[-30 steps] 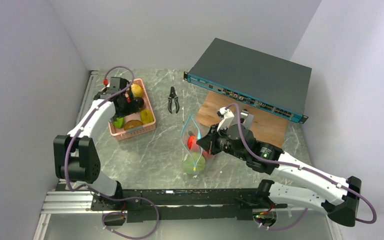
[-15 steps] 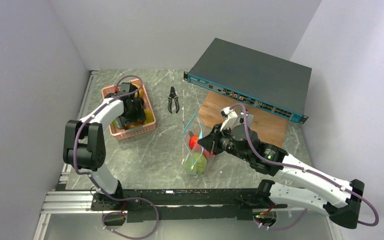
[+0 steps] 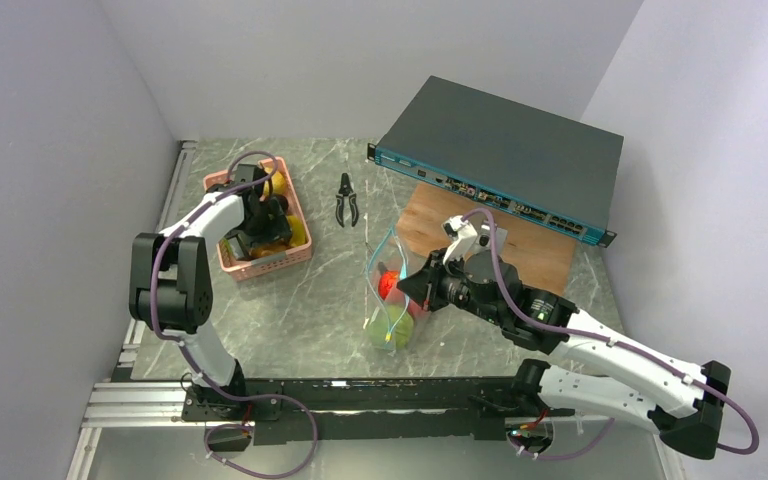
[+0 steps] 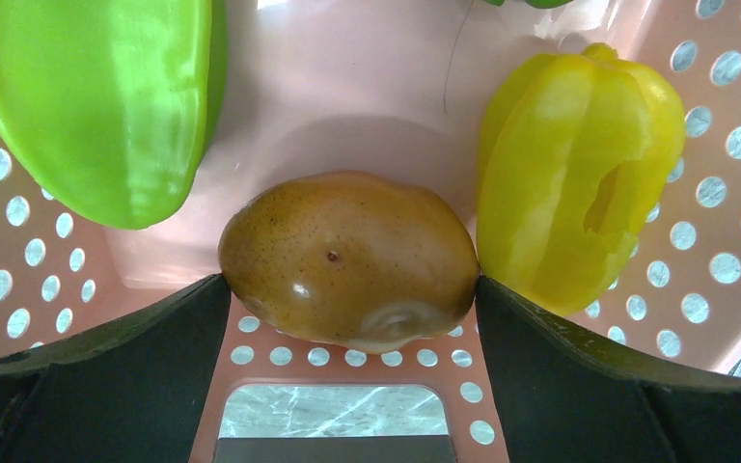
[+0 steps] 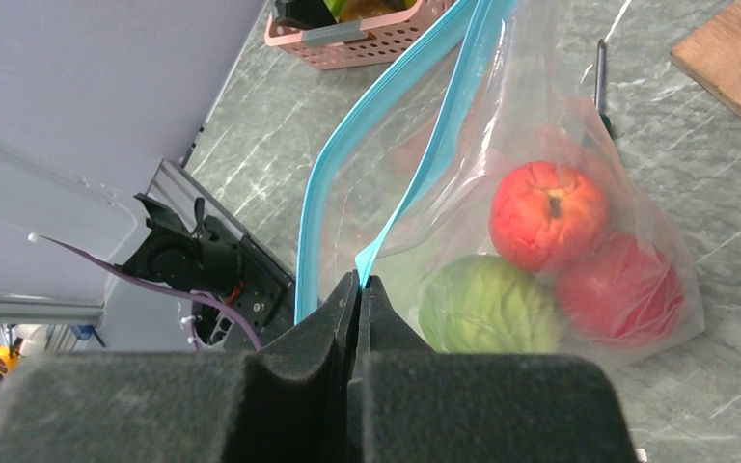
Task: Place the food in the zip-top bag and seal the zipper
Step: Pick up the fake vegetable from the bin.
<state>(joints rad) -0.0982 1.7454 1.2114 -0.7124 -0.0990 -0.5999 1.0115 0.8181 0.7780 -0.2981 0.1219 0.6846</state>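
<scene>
My left gripper (image 4: 349, 289) reaches down into the pink basket (image 4: 347, 106), its fingers open around a glossy brown potato-like food (image 4: 347, 260) that rests on the basket floor. A green pepper (image 4: 96, 96) and a yellow pepper (image 4: 569, 174) lie beside it. My right gripper (image 5: 360, 280) is shut on one teal zipper strip (image 5: 425, 164) of the clear zip-top bag (image 3: 390, 290), holding its mouth open. Inside the bag are a red tomato (image 5: 548, 214), a green fruit (image 5: 487, 304) and another red fruit (image 5: 622, 289).
Black pliers (image 3: 346, 200) lie between the basket (image 3: 222, 258) and the bag. A dark network switch (image 3: 500, 160) sits on a wooden board (image 3: 520, 250) at the back right. Grey walls close in on the left, back and right.
The left arm has dropped from above the basket into it, and its fingers now sit around the brown food. The right arm keeps holding the bag edge, almost still.
</scene>
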